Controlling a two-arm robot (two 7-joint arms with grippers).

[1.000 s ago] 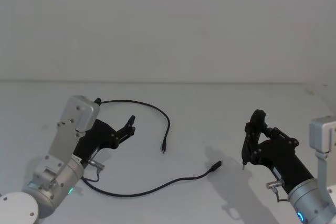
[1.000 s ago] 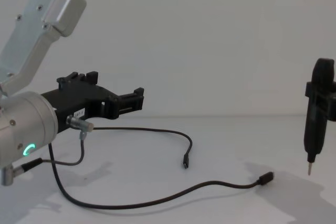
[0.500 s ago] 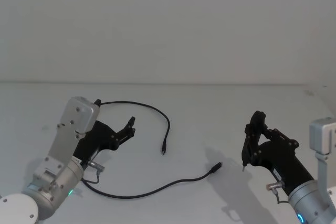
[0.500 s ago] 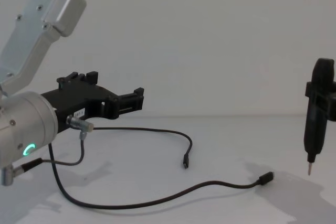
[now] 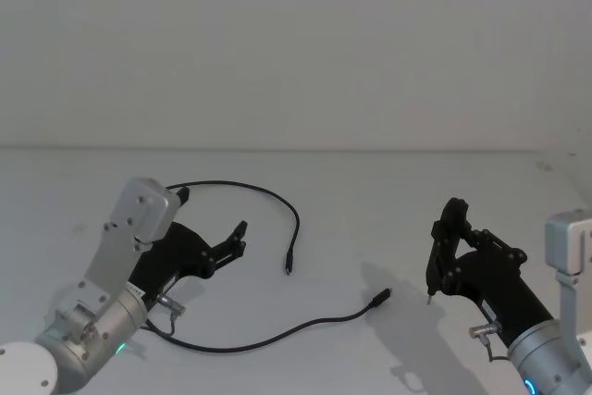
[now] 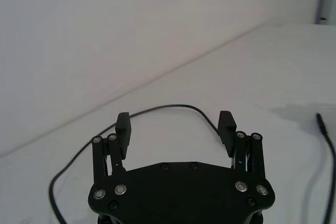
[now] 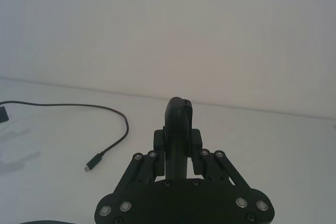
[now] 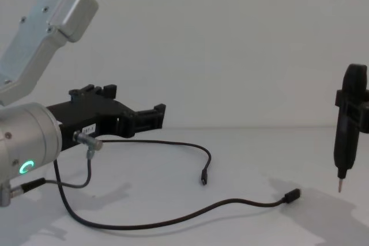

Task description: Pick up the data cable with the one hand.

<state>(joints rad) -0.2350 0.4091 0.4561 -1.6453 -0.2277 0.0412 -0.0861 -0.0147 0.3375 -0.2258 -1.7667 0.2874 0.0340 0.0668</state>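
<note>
Only one data cable [image 5: 297,217] lies near spread left end effector [image 5: 212,211]; right end effector [image 7: 177,140] clamps one tool [image 8: 345,136].

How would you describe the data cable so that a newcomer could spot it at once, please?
On the table, look between the left gripper and the right gripper. The data cable lies in loose curves: long, thin and black with a small plug at each end, unlike the stiff pen-like tool the right gripper holds.

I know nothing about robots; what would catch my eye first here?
A long thin black data cable snakes across the white table. The black angular two-finger left gripper hovers open above its left loop, while the right gripper, at the right, clamps a slim black metal-tipped pen-like tool, tip down.
</note>
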